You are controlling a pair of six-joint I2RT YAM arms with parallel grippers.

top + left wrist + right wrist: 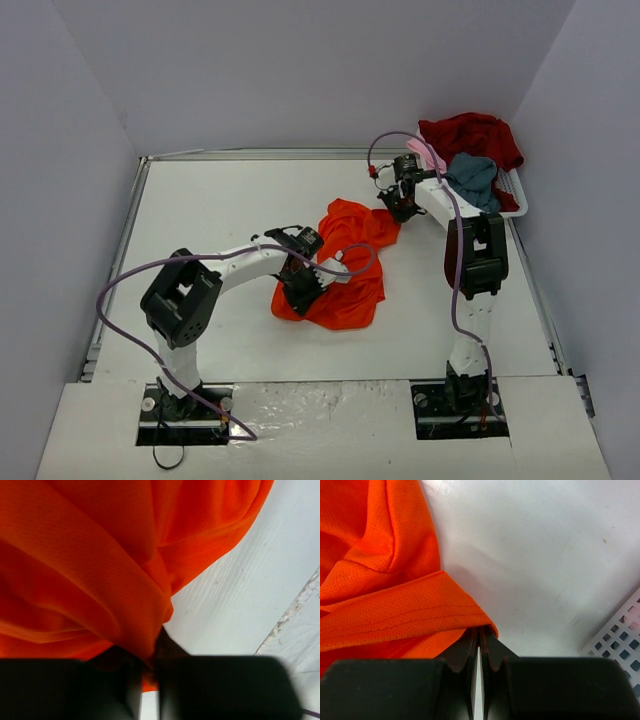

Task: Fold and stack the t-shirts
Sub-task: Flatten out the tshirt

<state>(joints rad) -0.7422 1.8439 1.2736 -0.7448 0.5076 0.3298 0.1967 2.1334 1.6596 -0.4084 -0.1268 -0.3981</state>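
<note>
The bright orange-red t-shirt [350,285] lies crumpled mid-table, stretched between both arms. My left gripper [300,288] sits at its near-left edge. In the left wrist view its fingers [150,669] are closed with a bunched fold of the orange cloth [100,570] pinched between them. My right gripper [398,207] is at the shirt's far-right corner, and the right wrist view shows it [480,631] shut on the stitched hem [420,615]. A dark red t-shirt [475,135], a grey-blue one [472,178] and a pale pink one [428,155] are heaped at the back right.
A white slatted basket [516,192] holds the heap at the table's back right corner; its perforated edge [620,632] shows beside the right gripper. Purple cables loop off both arms. White walls enclose the table on three sides.
</note>
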